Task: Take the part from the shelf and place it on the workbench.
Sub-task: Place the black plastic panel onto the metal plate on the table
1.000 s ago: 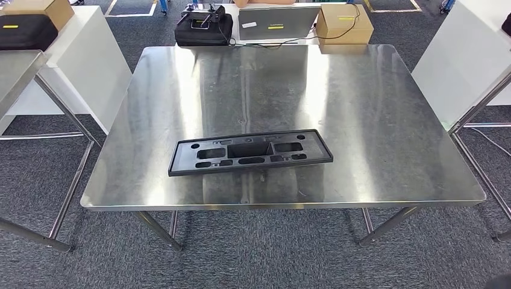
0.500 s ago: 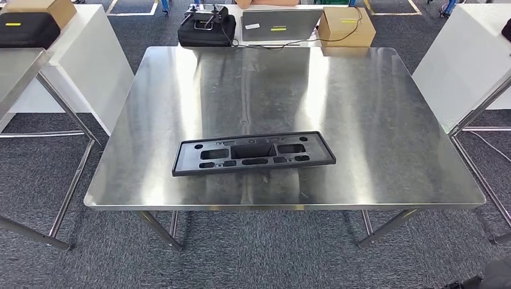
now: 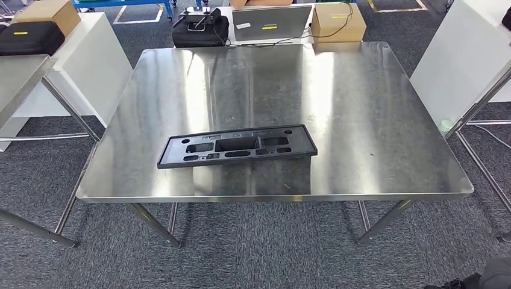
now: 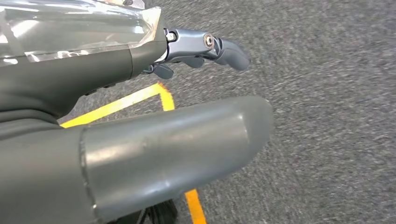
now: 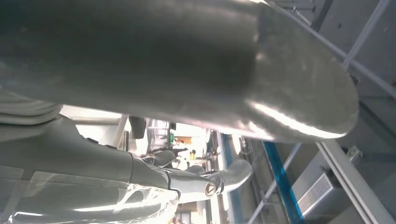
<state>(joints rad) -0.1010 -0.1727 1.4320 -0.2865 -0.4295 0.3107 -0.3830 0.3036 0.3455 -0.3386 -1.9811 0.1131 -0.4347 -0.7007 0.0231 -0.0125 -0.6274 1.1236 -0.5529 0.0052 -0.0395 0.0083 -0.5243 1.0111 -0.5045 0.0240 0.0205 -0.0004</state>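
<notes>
the black part (image 3: 237, 147) is lying flat on the steel workbench (image 3: 361, 120), near the front edge, approx 7 o'clock from the bench centre, long side running 9 to 3, its 9 o'clock end sitting a bit closer to you. nothing is touching it. its cutouts are facing up.

your left hand (image 4: 140, 135) is hanging over grey carpet w/ a yellow floor line (image 4: 135, 100) under it; thumb is sticking out straight, darker fingers (image 4: 219, 46) are reaching out not quite as far, holding nothing, fingers apart. your right hand (image 5: 187, 93) is showing in the rt wrist cam against blurry racking and a blue bar (image 5: 280, 182); thumb is extended, one finger (image 5: 233, 175) is curling slightly, nothing in it, looks spread.

at 12 o'clock past the bench: a black case (image 3: 200, 30) w/ a controller on top, a grey laptop (image 3: 272, 23), a cardboard box (image 3: 337, 23) w/ a cable running over to it. at 10 o'clock: another box (image 3: 48, 13) and a black bag (image 3: 30, 37) on a white table (image 3: 90, 66). at 3 o'clock a white panel (image 3: 464, 60) is leaning by a steel frame.
</notes>
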